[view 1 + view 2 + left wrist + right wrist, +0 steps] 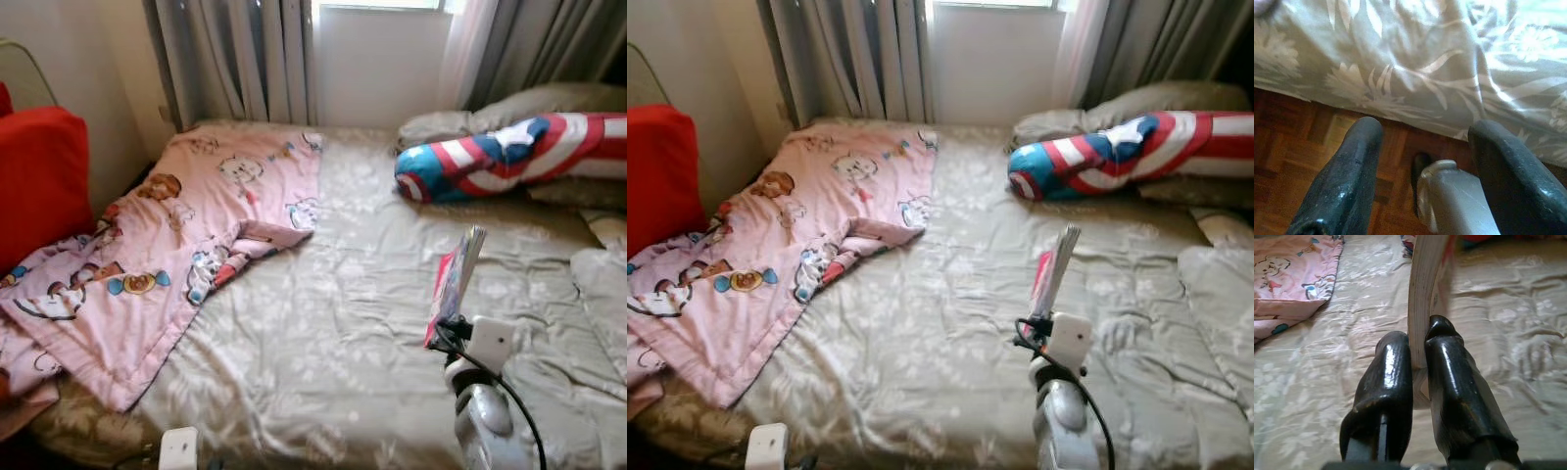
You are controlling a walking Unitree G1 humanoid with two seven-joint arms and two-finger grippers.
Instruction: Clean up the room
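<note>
Right gripper (1418, 367): closed on the lower edge of a thin book (454, 284), which is held upright above the grey floral bedspread (323, 343), clear of its surface.
Left gripper (1422, 171): fingers spread apart with nothing between them; held low beside the bed's edge, over the parquet floor (1298, 161).
Pink cartoon blanket (167, 255): left crumpled across the near left part of the bed, one corner folded over, its edge hanging off the side.
Striped bolster (509, 157): lying against the pillows (539, 103) at the head of the bed.
Progress: judged early. One item has been lifted but is not yet put away; the blanket is unfolded and the bedding unsmoothed.
</note>
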